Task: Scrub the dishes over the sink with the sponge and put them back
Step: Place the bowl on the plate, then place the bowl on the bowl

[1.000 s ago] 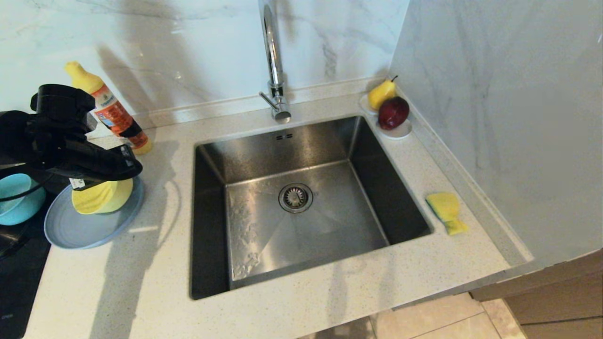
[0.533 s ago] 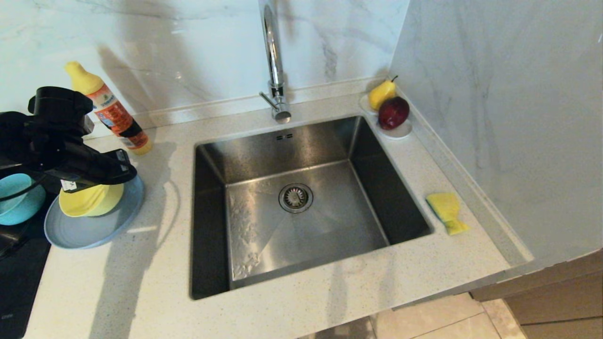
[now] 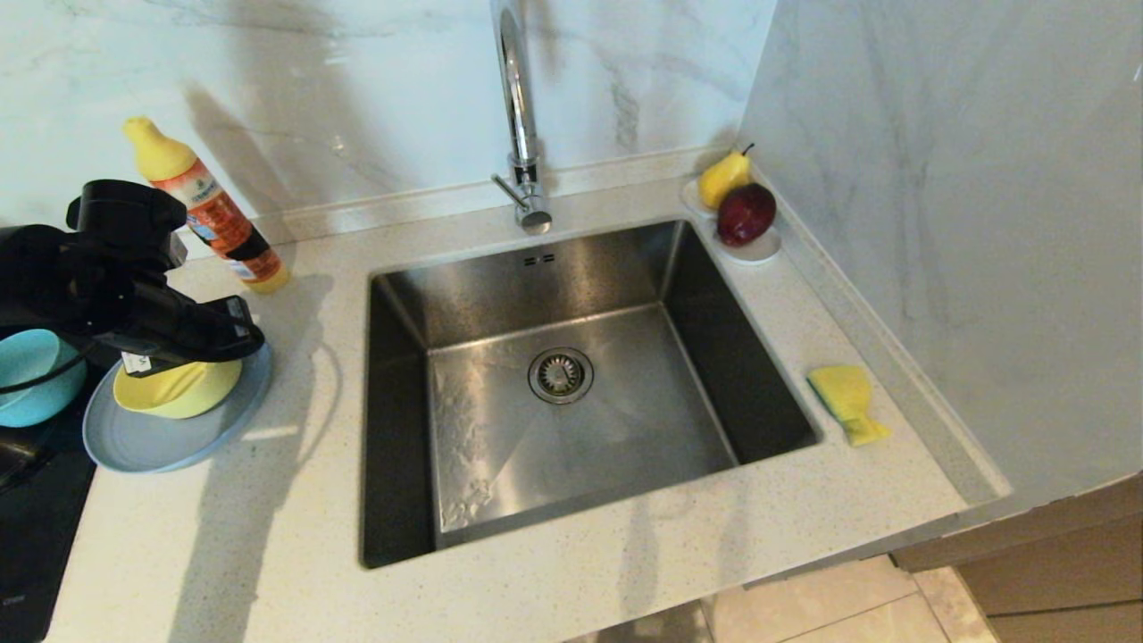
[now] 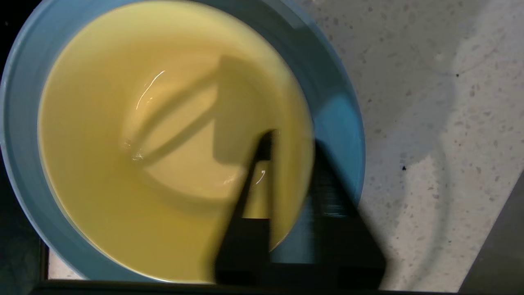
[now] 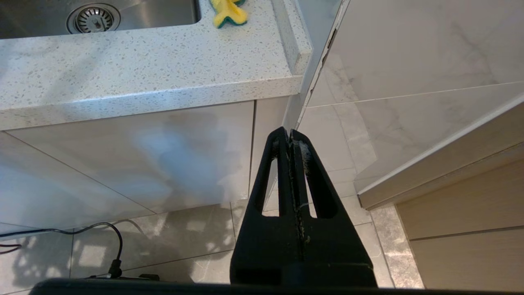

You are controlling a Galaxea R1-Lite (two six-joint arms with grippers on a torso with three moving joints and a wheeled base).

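Left hand (image 4: pixel 286 180) straddles the yellow bowl's (image 4: pixel 163 135) rim, fingers slightly parted, bowl set on the plate (image 3: pixel 134 438); next, withdraw.

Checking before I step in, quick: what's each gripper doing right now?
Left gripper: jaws slightly open, straddling the yellow-green bowl's rim.
Right gripper: jaws shut, holding nothing.

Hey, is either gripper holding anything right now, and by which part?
The left gripper straddles the yellow-green bowl at its rim, one finger inside, one outside; whether it grips cannot be told. The right gripper is shut on nothing.
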